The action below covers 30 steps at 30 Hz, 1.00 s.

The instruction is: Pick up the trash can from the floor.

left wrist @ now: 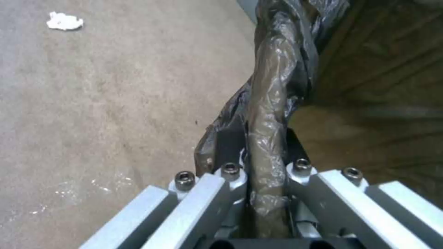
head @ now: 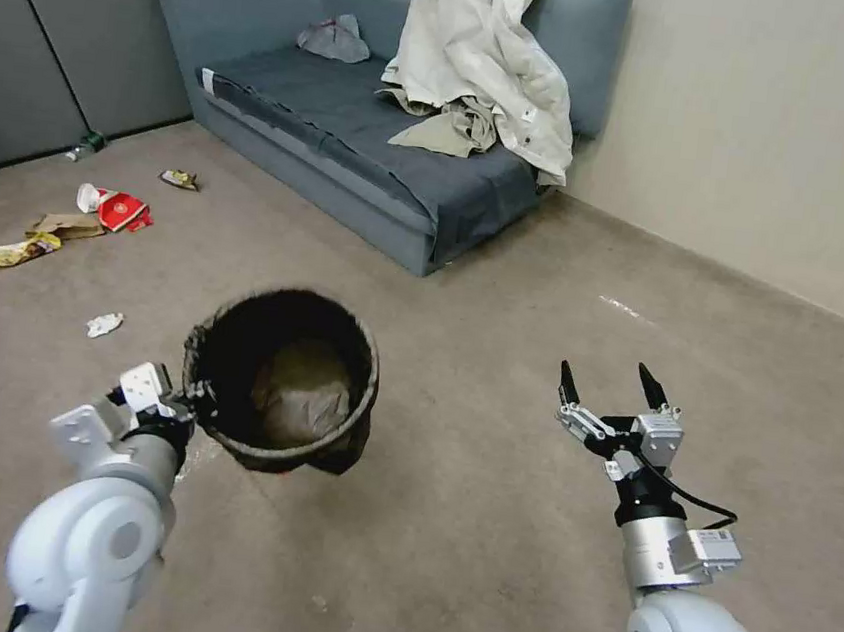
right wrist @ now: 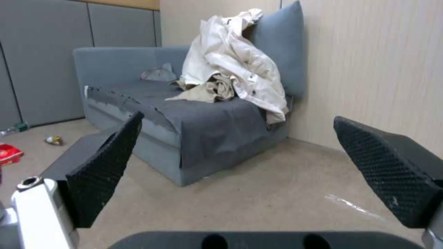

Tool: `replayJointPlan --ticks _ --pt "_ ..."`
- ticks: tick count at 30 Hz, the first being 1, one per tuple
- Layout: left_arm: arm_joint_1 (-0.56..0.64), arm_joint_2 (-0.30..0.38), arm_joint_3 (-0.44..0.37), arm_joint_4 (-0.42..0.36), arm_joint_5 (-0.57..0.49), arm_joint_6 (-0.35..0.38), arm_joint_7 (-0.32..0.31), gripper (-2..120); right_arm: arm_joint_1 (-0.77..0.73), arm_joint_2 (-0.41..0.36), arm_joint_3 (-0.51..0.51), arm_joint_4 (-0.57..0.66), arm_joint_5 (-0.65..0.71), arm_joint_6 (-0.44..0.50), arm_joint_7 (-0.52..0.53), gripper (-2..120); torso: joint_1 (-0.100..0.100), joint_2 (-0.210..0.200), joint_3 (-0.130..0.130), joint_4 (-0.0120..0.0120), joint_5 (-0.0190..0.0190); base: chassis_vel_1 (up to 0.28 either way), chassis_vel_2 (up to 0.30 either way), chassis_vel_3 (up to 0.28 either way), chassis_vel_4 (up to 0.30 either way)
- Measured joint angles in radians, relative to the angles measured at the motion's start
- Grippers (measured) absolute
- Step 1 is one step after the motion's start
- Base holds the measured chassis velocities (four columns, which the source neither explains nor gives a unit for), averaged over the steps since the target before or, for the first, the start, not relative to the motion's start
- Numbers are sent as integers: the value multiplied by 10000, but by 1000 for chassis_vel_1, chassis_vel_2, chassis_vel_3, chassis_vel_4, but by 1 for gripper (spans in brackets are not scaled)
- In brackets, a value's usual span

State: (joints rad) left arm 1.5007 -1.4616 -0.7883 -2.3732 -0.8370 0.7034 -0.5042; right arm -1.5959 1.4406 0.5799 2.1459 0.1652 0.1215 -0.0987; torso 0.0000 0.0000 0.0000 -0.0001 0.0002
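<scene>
Dark plastic lining wraps the rim of the trash can, which we hold up at near left, above the floor. Our left gripper is clamped on the rim's left edge; the left wrist view shows the bagged rim pinched between the fingers, a detail hidden from the head. Our right gripper hovers at near right, spread wide and empty, facing the grey sofa. Litter lies at far left.

left hand clamped, right hand spread wide
</scene>
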Motion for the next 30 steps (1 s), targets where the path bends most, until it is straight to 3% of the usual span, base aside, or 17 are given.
replayJointPlan --ticks 30 --pt "312 -123 295 28 3 23 -83 2 -267 155 -73 172 -191 -68 51 100 0 0 0 0 -2 0 0 0 0"
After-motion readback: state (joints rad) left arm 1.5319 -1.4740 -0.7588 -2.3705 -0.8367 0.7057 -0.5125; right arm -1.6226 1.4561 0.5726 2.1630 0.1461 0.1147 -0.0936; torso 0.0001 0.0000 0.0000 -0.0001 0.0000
